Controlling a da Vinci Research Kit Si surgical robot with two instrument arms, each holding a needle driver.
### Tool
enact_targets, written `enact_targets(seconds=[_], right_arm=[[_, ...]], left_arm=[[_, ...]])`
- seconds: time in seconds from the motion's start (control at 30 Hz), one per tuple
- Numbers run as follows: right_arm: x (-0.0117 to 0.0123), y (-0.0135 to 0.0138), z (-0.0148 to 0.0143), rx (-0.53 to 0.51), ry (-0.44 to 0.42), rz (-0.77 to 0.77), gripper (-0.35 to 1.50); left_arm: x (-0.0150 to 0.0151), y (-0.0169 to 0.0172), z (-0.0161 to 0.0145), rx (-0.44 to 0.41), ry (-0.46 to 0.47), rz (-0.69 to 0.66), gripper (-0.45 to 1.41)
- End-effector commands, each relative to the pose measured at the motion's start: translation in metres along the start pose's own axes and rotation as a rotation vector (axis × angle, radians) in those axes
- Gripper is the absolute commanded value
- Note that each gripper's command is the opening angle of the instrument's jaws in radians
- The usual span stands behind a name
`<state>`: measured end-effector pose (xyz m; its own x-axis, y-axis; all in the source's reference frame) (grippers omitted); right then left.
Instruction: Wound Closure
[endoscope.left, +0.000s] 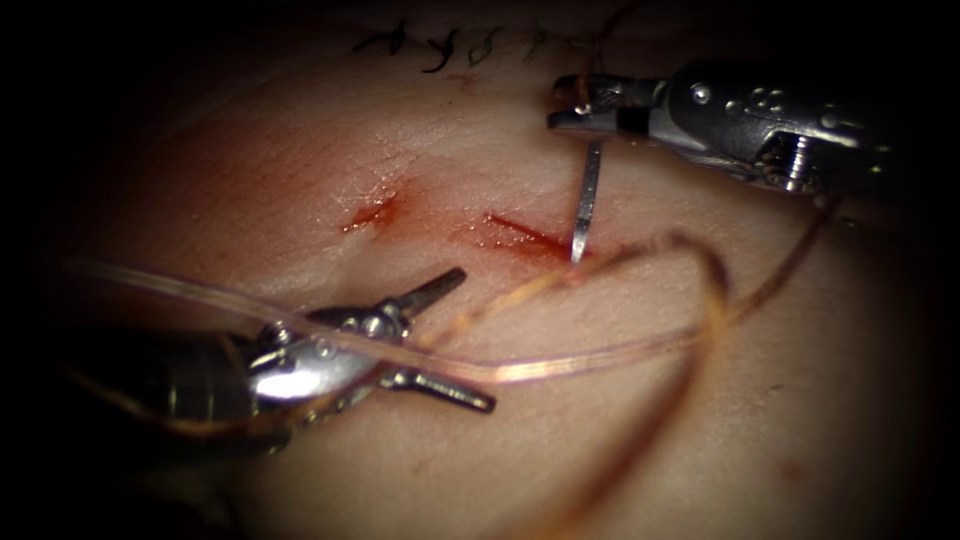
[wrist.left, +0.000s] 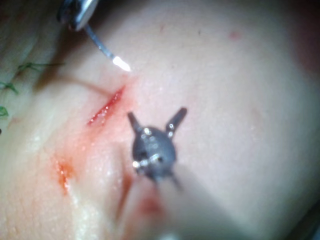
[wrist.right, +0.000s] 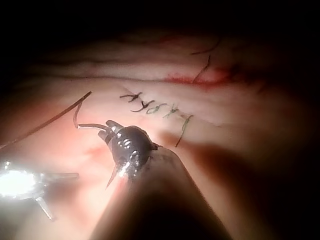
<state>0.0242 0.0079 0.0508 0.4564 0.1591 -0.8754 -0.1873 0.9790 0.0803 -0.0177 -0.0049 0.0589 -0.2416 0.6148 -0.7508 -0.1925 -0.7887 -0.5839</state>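
The tissue (endoscope.left: 330, 160) has a short red cut (endoscope.left: 520, 232) with a second red mark (endoscope.left: 370, 212) to its left. My right tool (endoscope.left: 562, 105) comes in from the upper right, jaws shut on the curved needle (endoscope.left: 588, 195) near its tail. The needle hangs down, and its tip sits at the cut's right end, on the surface and not buried. It also shows in the left wrist view as the needle (wrist.left: 105, 50) by the cut (wrist.left: 106, 107). My left tool (endoscope.left: 470, 340) (wrist.left: 156, 117) stands open below the cut, holding nothing. Thread (endoscope.left: 600, 355) runs across its jaws.
The thread sweeps in wide loops over the tissue right of and below the cut, up toward the right tool's shaft (endoscope.left: 760, 120). Dark older stitches (endoscope.left: 440, 45) (wrist.right: 150, 107) lie beyond the cut. Red fluid stains the tissue around both marks.
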Motion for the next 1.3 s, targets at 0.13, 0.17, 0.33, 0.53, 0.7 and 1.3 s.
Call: enact_targets(seconds=[0.13,0.17,0.33,0.53,0.7,1.3], right_arm=[[-0.0003,-0.0002,0.0018,-0.044,-0.028,-0.051,-0.35],[-0.0001,-0.0003,0.0022,-0.069,-0.043,-0.074,-0.35],[-0.0001,-0.0009,0.0034,-0.141,-0.049,-0.131,-0.35],[-0.0017,-0.0008,0.0045,-0.182,-0.083,-0.215,-0.35],[-0.0043,-0.0010,0.0057,-0.191,-0.098,-0.270,-0.35],[-0.0054,-0.0014,0.0061,-0.259,-0.094,-0.344,-0.35]], left_arm=[[-0.0026,-0.0002,0.0015,-0.009,-0.029,0.016,0.56],[-0.0032,-0.0004,0.0019,-0.009,-0.039,0.022,0.49],[-0.0050,-0.0014,0.0032,-0.012,-0.056,0.039,0.39],[-0.0057,-0.0019,0.0042,-0.025,-0.057,0.046,0.34],[-0.0056,-0.0020,0.0046,-0.030,-0.056,0.046,0.31],[-0.0053,-0.0023,0.0047,-0.035,-0.055,0.044,0.17]])
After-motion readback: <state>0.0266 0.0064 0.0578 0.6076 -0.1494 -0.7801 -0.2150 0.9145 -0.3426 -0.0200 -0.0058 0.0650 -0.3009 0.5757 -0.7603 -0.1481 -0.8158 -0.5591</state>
